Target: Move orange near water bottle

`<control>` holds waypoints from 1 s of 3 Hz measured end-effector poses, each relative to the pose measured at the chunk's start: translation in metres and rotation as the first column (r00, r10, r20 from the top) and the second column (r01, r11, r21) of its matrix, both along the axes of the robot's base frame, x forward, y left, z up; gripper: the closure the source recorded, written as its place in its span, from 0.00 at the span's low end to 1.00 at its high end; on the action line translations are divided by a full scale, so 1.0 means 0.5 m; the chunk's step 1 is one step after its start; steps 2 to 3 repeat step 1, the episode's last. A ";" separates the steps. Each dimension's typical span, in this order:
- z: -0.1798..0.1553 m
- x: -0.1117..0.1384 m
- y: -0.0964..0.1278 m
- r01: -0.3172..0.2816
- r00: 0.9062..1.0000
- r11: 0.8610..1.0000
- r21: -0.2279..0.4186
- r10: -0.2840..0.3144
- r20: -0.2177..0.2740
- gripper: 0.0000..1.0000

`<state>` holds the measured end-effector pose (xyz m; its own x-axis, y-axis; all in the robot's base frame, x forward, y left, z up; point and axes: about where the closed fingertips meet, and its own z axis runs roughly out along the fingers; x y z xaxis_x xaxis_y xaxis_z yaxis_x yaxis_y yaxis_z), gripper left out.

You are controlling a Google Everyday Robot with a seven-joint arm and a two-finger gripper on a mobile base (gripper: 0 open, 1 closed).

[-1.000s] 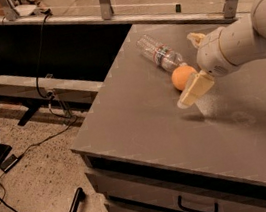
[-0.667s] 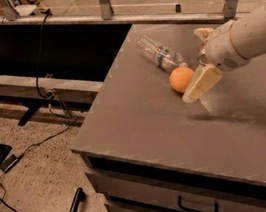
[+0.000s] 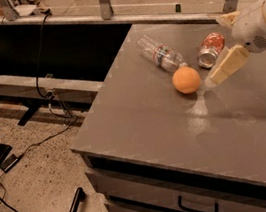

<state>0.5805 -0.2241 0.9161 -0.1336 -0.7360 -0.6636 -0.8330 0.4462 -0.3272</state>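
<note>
The orange (image 3: 186,80) rests on the grey table (image 3: 156,124), just below the cap end of the water bottle (image 3: 161,54). The bottle is clear with a red-and-blue label and lies on its side. The two are close together or just touching. My gripper (image 3: 215,52) hovers to the right of the orange, open and empty, its cream fingers (image 3: 225,64) spread wide. The lower finger's tip is a short way right of the orange and not touching it.
A red-orange soda can (image 3: 211,49) lies on its side right of the bottle, behind my gripper. The table's left edge drops to a floor with cables (image 3: 38,144). A glass rail (image 3: 105,1) runs behind. A drawer handle (image 3: 198,208) shows below.
My gripper has drawn back to the right, away from the orange. The orange stays by the bottle, and the soda can is now uncovered.
</note>
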 end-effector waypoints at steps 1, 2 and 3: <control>0.000 0.000 0.000 0.000 1.000 1.000 0.000 0.000 0.000 0.00; 0.000 0.000 0.000 0.000 1.000 1.000 0.000 0.000 0.000 0.00; 0.000 0.000 0.000 0.000 1.000 1.000 0.000 0.000 0.000 0.00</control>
